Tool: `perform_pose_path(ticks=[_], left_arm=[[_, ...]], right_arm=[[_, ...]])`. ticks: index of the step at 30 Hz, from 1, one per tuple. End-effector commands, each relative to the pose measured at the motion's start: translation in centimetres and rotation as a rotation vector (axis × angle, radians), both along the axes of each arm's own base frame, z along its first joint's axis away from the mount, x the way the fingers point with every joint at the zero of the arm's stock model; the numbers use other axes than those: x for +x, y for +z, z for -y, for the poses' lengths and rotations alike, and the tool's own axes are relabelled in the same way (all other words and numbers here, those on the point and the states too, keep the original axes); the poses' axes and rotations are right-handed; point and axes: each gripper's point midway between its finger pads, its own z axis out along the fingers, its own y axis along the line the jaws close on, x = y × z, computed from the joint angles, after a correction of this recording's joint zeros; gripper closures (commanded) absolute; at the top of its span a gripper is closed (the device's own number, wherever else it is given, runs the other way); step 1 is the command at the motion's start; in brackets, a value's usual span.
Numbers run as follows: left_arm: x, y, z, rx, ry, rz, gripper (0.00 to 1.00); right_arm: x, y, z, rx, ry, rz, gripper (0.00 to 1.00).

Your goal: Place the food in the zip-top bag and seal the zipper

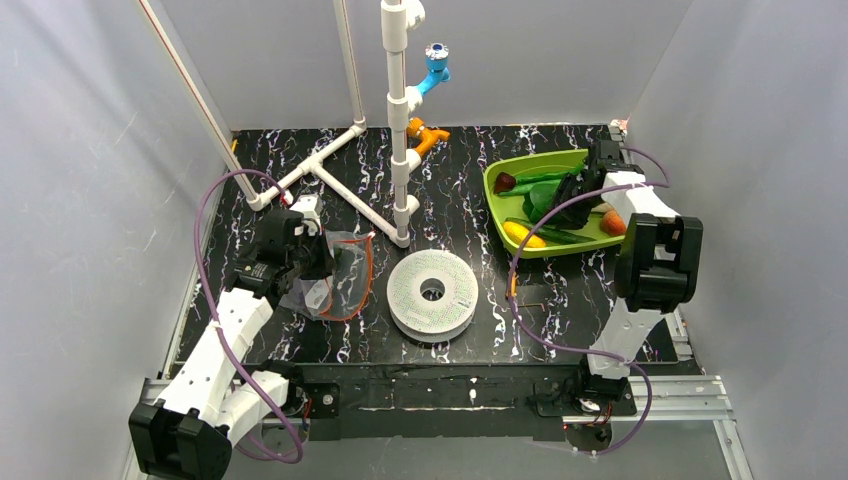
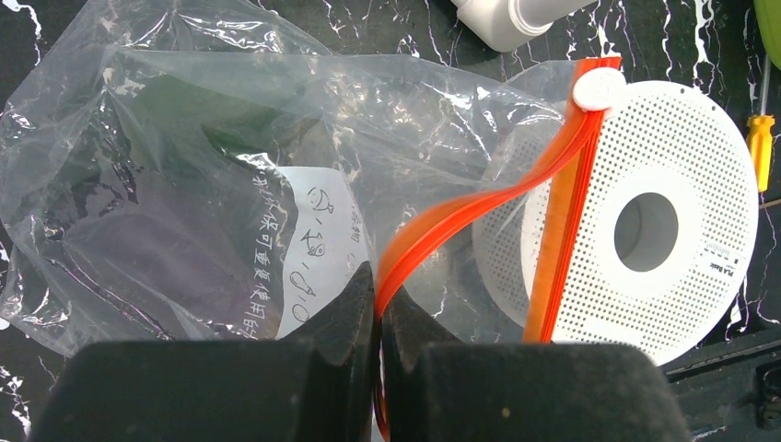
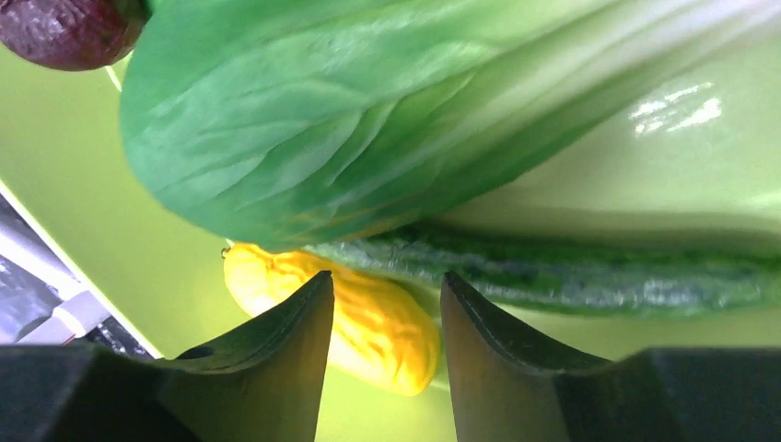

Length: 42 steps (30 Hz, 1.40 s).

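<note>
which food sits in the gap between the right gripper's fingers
The yellow banana, framed between the fingertips of the right gripper; the bok choy, long green vegetable and dark red plum lie beyond.

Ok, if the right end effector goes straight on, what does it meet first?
Most likely the yellow banana, lying between the open fingers of the right end effector, with the bok choy beyond; depth is unclear.

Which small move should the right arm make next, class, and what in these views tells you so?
Probably lower the right claw slightly onto the yellow banana and close. Its jaws stand apart and empty, with the banana just beyond them in the lime-green tray. The left claw is shut on the zipper of the bag.
</note>
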Motion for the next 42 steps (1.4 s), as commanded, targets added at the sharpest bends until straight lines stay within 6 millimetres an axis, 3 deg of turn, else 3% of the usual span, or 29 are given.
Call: perform_pose_path(ticks=[1,4,8,14,22,28,33,37,40,42], left_arm=[[-0.1,0.4,0.3,-0.008,-0.011,0.007,1.0],[0.0,0.4,0.4,-0.012,-0.017,0.003,1.0],[-0.1,0.4,0.2,-0.003,-0.011,0.007,1.0],[-0.1,0.5,0.3,-0.009,-0.016,0.011,1.0],[-0.1,0.6,0.3,-0.009,-0.019,0.016,1.0],[-0.1,0.5,0.3,-0.006,-0.021,0.005,1.0],[-0.1,0.6,0.2,-0.004,-0.016,0.017,1.0],[0.0,0.6,0.2,0.0,-0.017,0.009,1.0],[-0.1,0.5,0.0,0.005,-0.011,0.013,1.0],[-0.1,0.6,0.1,0.002,-0.013,0.015,1.0]], right_arm=[[0.0,4.1,1.0,-0.183,-0.025,0.068,0.42],[-1.0,4.8,1.6,-0.193,-0.177,0.029,0.29],[-1.7,3.8,1.0,-0.116,-0.361,-0.024,0.22],[-1.3,0.9,0.4,-0.055,-0.499,-0.124,0.26],[-2.6,-2.3,1.0,-0.094,-0.606,-0.239,0.32],[-2.3,-5.2,1.2,-0.127,-0.642,-0.304,0.36],[-2.3,-5.3,0.5,-0.166,-0.619,-0.33,0.42],[-2.2,-5.3,0.3,-0.156,-0.58,-0.309,0.73],[-2.3,-4.9,-0.1,-0.138,-0.559,-0.302,0.86],[-2.0,-4.3,-0.3,-0.12,-0.548,-0.276,0.89]])
